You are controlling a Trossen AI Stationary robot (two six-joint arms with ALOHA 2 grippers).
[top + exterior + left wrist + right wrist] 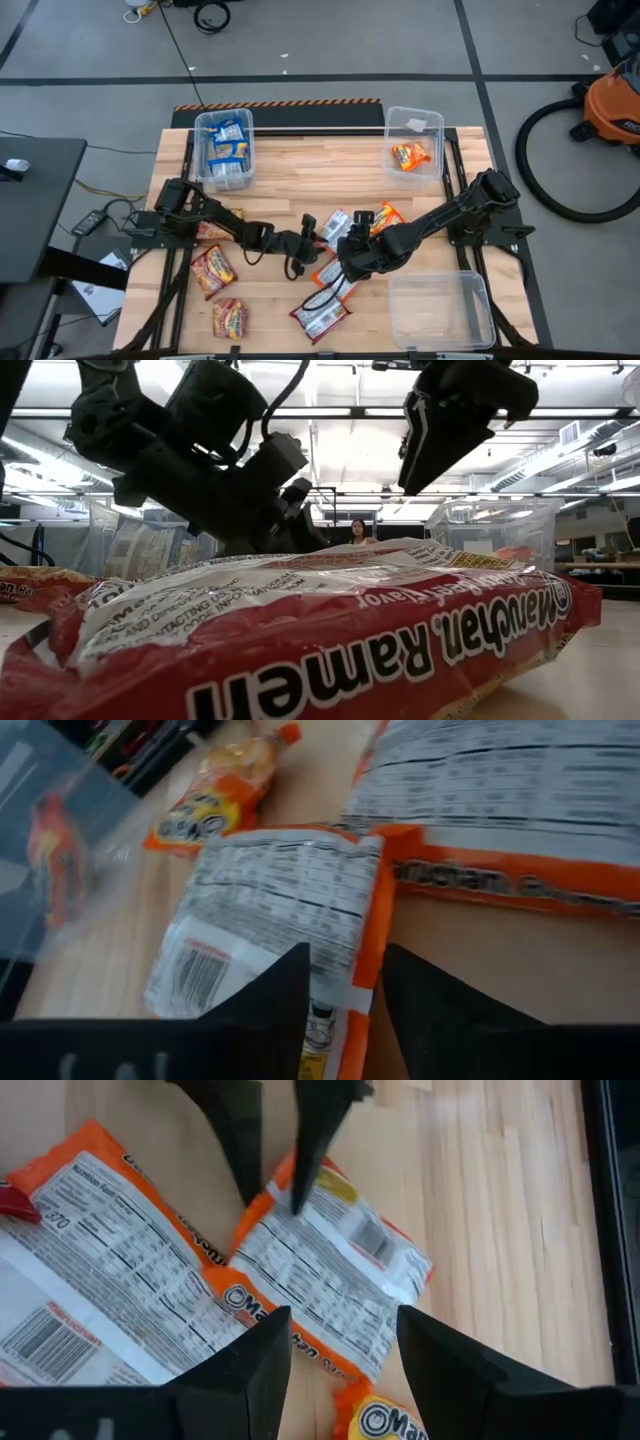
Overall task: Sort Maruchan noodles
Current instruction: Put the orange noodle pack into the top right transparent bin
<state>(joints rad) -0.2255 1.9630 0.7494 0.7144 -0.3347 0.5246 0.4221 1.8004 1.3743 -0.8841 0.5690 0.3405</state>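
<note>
A small orange Maruchan packet (336, 228) lies white back up at the table's middle, also in the left wrist view (280, 900) and the right wrist view (330, 1280). My left gripper (308, 238) is low and open, its fingers on either side of that packet's left end (275, 1198). My right gripper (348, 248) is open above the packet's other end (340, 1365) and higher in the low view (430, 460). A longer orange packet (335, 275) lies back up beside it. A red packet (330, 630) fills the low view's foreground. My left gripper comes slanting down from the table's left. One fingertip (297, 1202) is over the white back at the packet's left end (305, 1220), the other (250, 1190) beside that end's corner. Whether either tip touches the packet, I cannot tell. The packet lies flat on the table.
A face-up orange packet (386, 215) lies right of the grippers; red packets (212, 268) (228, 317) (320, 315) lie toward the near edge. The far left bin (225, 148) holds blue packets, the far right bin (413, 145) an orange one, and another clear bin (440, 310) stands near right.
</note>
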